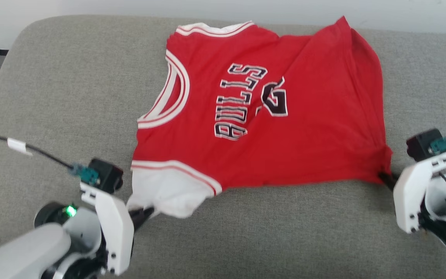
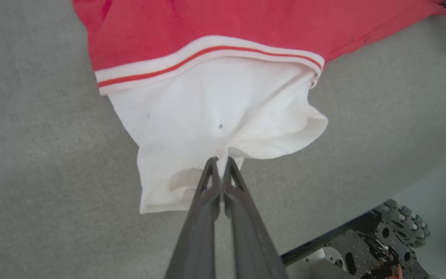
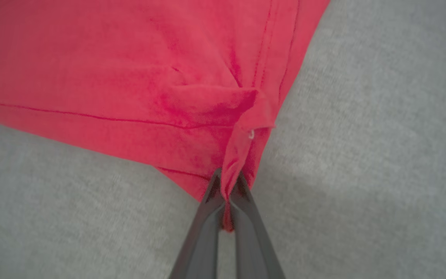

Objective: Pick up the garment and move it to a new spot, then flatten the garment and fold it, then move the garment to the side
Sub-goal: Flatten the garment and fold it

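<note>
while garment (image 1: 304, 135) lies on grey cushion (image 1: 72, 85), left hand (image 2: 220, 161) and right hand (image 3: 227, 176) pinch it.

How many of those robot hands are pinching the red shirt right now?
2. The left hand pinches the white sleeve of the shirt at lower left in the head view; the right hand pinches its red hem corner at lower right.

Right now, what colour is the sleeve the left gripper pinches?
White sleeve, red-striped seam band; left wrist view shows it best.
</note>
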`<state>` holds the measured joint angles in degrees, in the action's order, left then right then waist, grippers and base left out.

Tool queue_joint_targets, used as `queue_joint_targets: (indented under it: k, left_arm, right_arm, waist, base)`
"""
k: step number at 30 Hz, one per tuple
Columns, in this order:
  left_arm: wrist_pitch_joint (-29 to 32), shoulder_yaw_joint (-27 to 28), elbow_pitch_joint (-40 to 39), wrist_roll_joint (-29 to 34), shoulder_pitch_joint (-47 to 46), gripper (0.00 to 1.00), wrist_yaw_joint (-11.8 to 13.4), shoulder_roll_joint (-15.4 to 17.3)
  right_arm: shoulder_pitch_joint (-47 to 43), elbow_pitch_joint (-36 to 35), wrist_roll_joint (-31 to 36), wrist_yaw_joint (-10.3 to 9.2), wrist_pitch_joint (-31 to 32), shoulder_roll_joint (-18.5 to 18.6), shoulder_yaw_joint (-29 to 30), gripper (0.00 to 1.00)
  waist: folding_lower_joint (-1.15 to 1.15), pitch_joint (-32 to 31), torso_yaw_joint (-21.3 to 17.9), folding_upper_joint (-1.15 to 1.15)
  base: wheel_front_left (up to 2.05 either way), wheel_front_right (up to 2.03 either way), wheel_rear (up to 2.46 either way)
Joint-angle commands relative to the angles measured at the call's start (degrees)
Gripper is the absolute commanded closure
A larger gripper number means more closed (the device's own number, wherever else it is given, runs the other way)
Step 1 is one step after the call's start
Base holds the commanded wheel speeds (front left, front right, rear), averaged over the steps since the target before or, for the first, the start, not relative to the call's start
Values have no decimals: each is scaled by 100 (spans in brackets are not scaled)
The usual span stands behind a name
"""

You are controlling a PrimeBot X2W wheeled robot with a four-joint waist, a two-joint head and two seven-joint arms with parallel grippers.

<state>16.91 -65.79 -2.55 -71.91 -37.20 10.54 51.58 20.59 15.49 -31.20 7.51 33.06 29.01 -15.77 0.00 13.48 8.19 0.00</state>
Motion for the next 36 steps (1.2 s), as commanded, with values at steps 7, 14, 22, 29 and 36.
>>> queue_joint_targets:
  k: [7,14,22,29,36]
  left_arm:
    - [88,-170,-792,-211,601,100,468,346]
    - [178,-323,-1155,-299,897,100,654,496]
    - [-4,-78,-1374,-123,644,100,695,791]
    - [-14,227,-1536,358,42,100,588,1184]
    - [336,440,-980,844,-974,100,-13,962]
  right_arm:
    - [-1215,-1396,-460,-3,1076,463,278,100]
    - [-2018,-2175,-741,-3,1709,522,641,100]
    - [-2433,-2795,-724,-3,1773,100,1332,100]
    - [-2293,-3295,-465,-3,1847,-377,1878,100]
    - [-1533,-3210,116,-3,1699,-717,2060,100]
  waist:
    - [0,3,-44,0]
    - [0,36,-64,0]
    - [0,97,-95,0]
    - [0,108,-198,0]
    - [0,233,-290,0]
  base:
    - [0,0,0]
    - [0,0,0]
    - [0,0,0]
    - [0,0,0]
    - [0,0,0]
